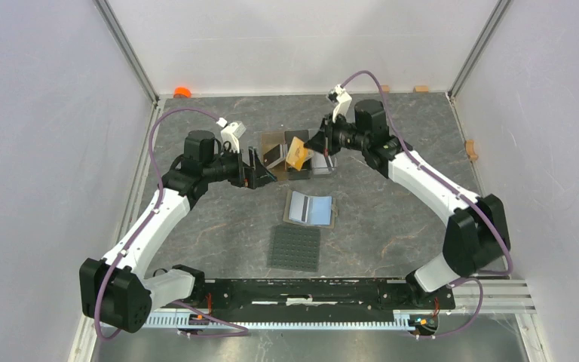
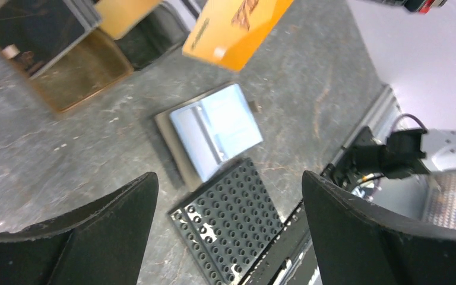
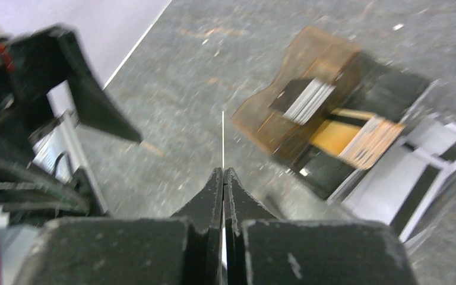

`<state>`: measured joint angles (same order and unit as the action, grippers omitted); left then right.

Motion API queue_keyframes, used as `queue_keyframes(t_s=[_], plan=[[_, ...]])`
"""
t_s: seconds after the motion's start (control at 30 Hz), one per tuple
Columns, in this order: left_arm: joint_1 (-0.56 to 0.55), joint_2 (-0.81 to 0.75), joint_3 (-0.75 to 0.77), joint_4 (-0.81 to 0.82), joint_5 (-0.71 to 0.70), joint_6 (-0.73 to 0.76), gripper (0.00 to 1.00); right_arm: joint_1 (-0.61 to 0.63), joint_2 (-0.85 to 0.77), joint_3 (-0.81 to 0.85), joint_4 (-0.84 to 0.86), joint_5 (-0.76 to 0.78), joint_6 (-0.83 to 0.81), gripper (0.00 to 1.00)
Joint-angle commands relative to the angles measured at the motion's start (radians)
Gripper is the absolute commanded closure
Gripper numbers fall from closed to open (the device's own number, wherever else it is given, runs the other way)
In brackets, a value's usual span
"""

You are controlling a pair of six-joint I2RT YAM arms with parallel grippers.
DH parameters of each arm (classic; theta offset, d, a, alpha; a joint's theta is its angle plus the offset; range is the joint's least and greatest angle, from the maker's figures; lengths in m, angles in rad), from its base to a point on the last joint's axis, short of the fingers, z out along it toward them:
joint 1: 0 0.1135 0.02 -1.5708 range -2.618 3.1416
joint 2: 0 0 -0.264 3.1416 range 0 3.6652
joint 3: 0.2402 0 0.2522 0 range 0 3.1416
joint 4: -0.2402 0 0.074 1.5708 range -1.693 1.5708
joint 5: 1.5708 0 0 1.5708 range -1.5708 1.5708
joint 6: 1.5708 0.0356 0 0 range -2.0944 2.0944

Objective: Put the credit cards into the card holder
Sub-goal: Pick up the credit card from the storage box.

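Pinching the gold-orange card (image 1: 296, 153) in the right tool (image 3: 223, 172), closed tight on it edge-on, card lifted clear of the worktop (image 1: 377, 249) just beside the amber stand (image 3: 261, 119). Holding the left tool (image 2: 228, 178) spread wide with nothing in it, at the stand's other side. Black card (image 2: 32, 29) standing in the stand. Nearer the bases, card holder (image 1: 310, 209) open and flat on the worktop, just beside the studded mat (image 1: 295, 247), apart from both tools.

Several cards (image 1: 295, 153), one holder (image 1: 310, 209), stand (image 2: 83, 74), mat (image 1: 295, 248).

Left end effector (image 2: 230, 187) spread wide, right end effector (image 3: 223, 173) pinched closed
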<state>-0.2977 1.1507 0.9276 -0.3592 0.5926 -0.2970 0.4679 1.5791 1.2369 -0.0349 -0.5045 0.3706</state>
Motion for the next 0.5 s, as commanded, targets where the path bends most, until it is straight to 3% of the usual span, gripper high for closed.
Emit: queue_keyframes(t_s=[0.0, 0.27, 0.4, 0.47], plan=[[-0.01, -0.013, -0.026, 0.143, 0.215, -0.036, 0.04, -0.003, -0.109, -0.127, 0.02, -0.21, -0.022, 1.0], [-0.072, 0.004, -0.035, 0.177, 0.304, -0.048, 0.05, 0.013, -0.274, -0.304, 0.148, -0.427, 0.059, 1.0], [-0.139, 0.022, -0.033, 0.186, 0.365, -0.048, 0.14, 0.021, -0.304, -0.318, 0.191, -0.464, 0.097, 1.0], [-0.158, 0.027, -0.032, 0.187, 0.389, -0.046, 0.24, 0.023, -0.31, -0.319, 0.209, -0.471, 0.11, 1.0]])
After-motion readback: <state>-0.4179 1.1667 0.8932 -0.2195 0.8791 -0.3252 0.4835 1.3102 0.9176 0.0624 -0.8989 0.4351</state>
